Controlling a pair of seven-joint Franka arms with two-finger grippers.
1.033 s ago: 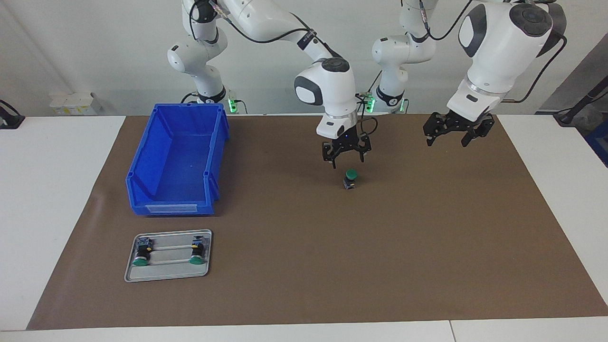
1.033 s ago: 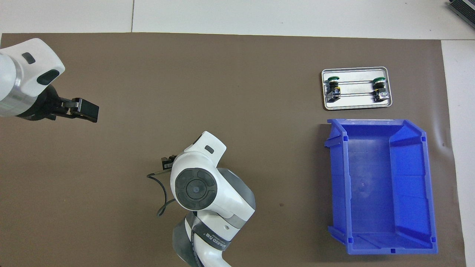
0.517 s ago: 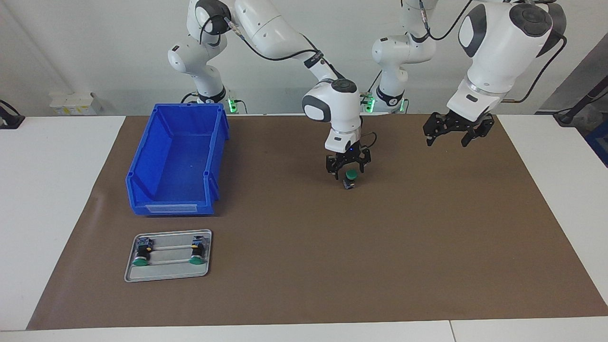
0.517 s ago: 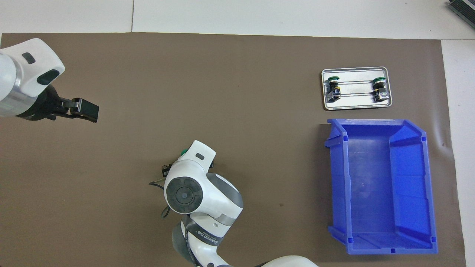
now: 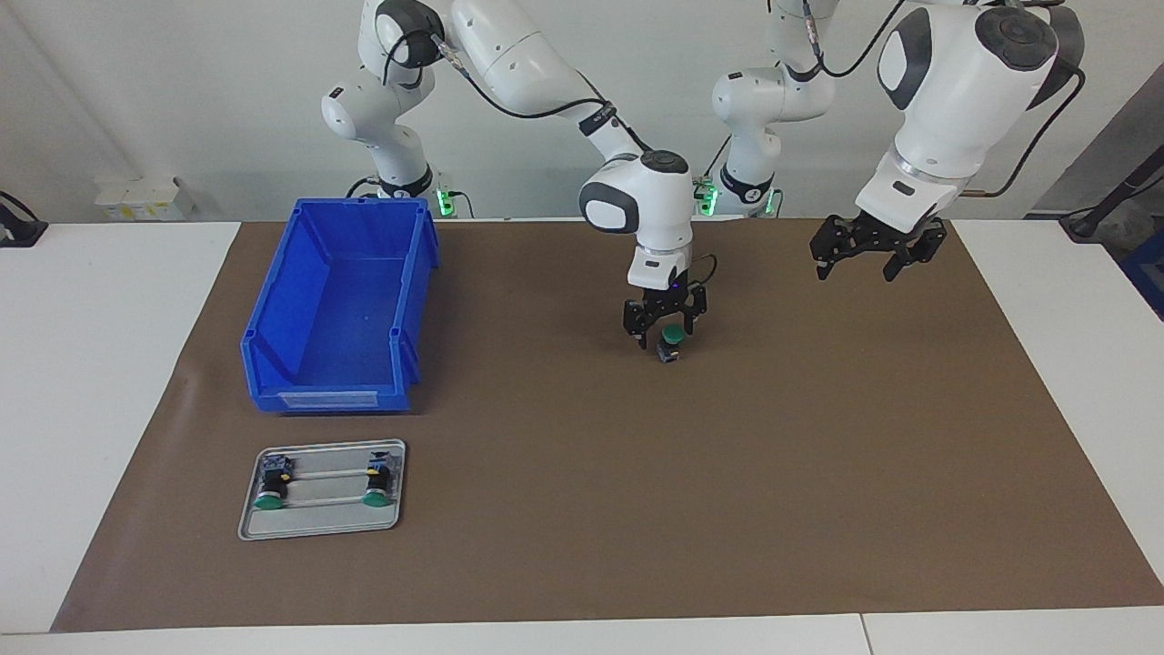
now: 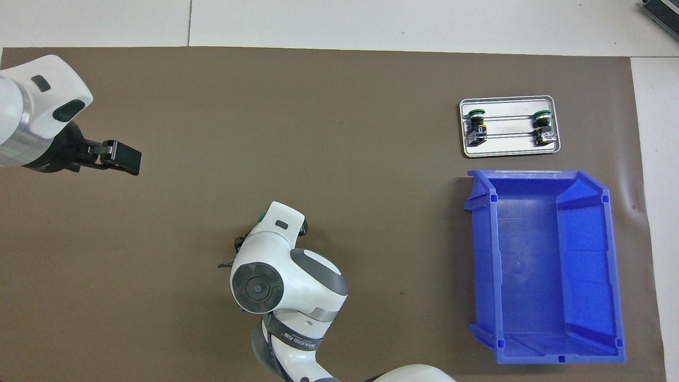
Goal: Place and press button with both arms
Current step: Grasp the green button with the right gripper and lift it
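right gripper (image 5: 665, 331), released with its fingers apart, straddles the upright button (image 5: 671, 343) standing directly beneath it, while the open left gripper (image 5: 877, 252) waits well apart.

You've got loads of open brown mat (image 5: 727, 509) to move through: the whole middle and the edge farthest from the robots is bare. The clutter sits toward the right arm's end: the blue bin (image 5: 338, 309) with its tall walls, and the metal tray (image 5: 320, 526) just beside it, farther from the robots, with two spare buttons (image 5: 269, 499) lying in it. In the middle, the right gripper (image 5: 665, 335) hangs low with its fingers spread around the upright button (image 5: 671, 343), so that spot's blocked. The left gripper (image 5: 875, 255) hovers open over the mat toward the left arm's end, well apart from everything, with clear room beneath it.
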